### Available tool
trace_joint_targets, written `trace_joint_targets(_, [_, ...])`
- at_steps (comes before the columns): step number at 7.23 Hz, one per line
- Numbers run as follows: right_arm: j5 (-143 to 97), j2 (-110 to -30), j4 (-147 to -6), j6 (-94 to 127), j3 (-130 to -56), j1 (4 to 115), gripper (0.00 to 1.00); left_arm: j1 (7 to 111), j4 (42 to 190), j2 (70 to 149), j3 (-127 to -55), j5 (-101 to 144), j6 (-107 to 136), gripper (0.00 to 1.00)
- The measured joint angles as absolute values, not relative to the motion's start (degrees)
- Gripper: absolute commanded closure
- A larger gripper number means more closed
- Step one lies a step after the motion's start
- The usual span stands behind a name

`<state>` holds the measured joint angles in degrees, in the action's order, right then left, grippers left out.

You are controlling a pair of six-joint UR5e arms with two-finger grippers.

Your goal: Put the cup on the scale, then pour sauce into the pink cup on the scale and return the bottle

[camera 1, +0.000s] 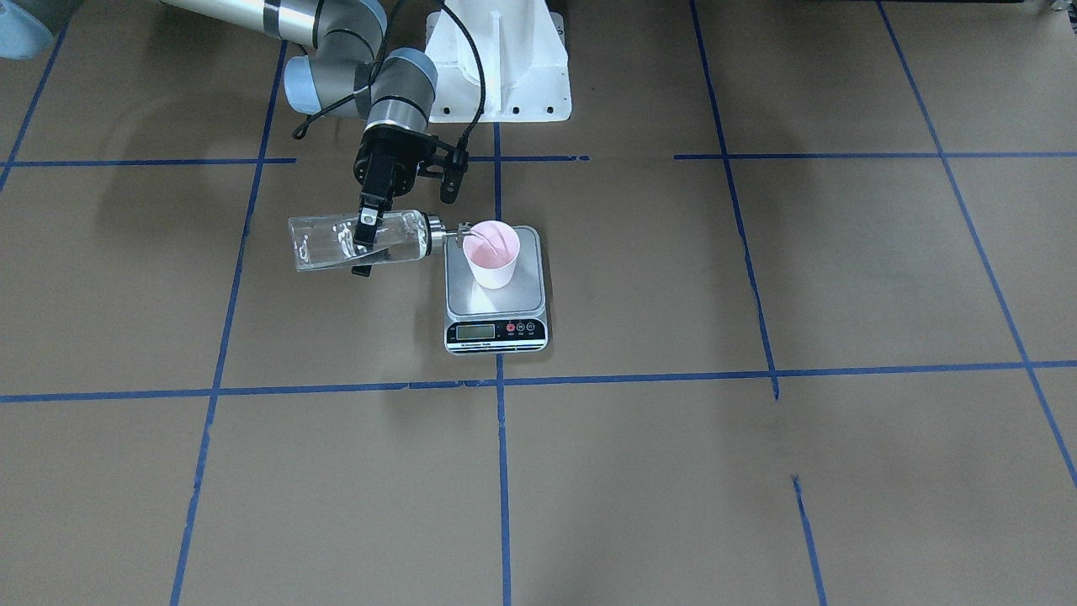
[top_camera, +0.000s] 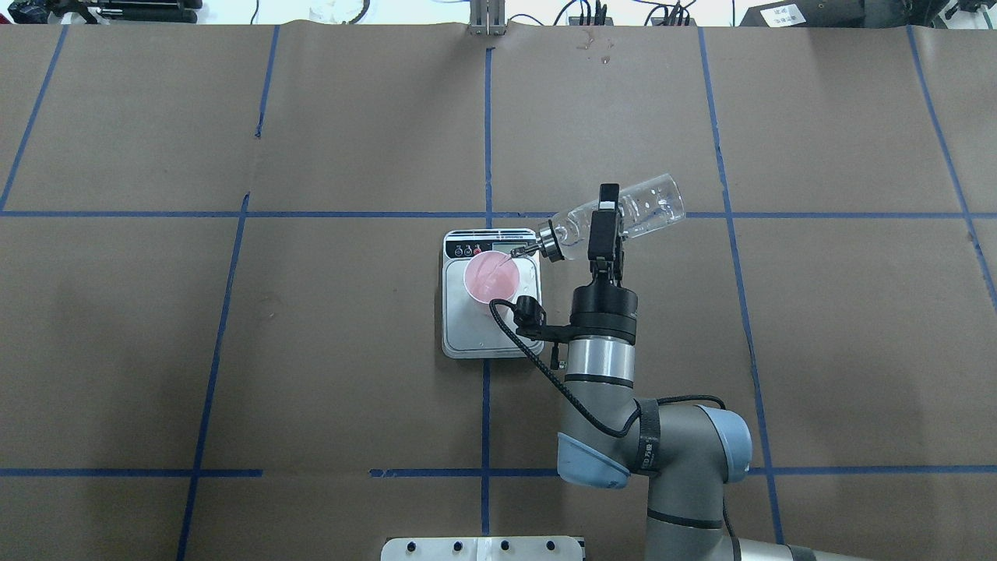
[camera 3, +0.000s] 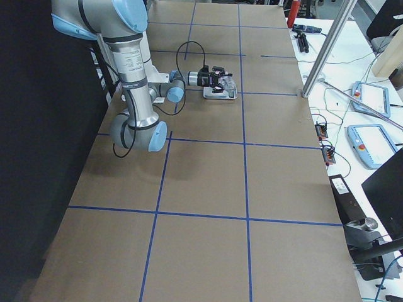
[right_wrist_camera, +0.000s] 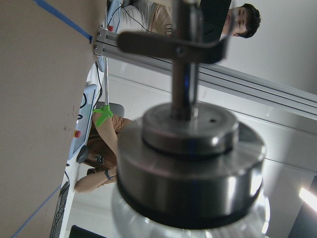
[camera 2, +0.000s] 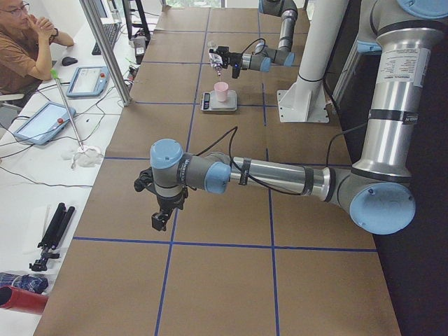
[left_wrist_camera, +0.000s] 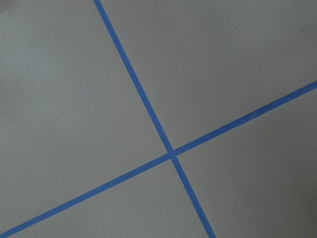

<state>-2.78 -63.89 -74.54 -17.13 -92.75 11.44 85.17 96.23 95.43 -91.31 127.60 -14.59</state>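
The pale pink cup (camera 1: 495,257) stands upright on the silver scale (camera 1: 496,305), toward its back. My right gripper (camera 1: 364,246) is shut on the clear glass bottle (camera 1: 332,244) and holds it tipped almost flat. The bottle's silver cap (camera 1: 436,235) and spout reach over the cup's rim. From overhead, a thin clear stream of sauce (top_camera: 505,260) runs into the cup (top_camera: 489,278) on the scale (top_camera: 483,333). The right wrist view is filled by the cap (right_wrist_camera: 190,168). My left gripper (camera 2: 162,218) hangs over bare table far from the scale; I cannot tell whether it is open.
The white robot base mount (camera 1: 498,67) stands just behind the scale. Blue tape lines (left_wrist_camera: 171,152) cross the brown table cover. An operator (camera 2: 24,42), tablets (camera 2: 42,120) and a metal post (camera 2: 108,49) stand beyond the table's far edge.
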Motion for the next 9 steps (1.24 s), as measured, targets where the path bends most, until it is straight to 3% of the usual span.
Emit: trace_joint_targets(9, [-0.5, -64.2, -68.0, -25.8, -93.8, 10.8, 1.0, 85.2, 96.2, 95.7, -90.8, 127.7, -14.6, 0.0])
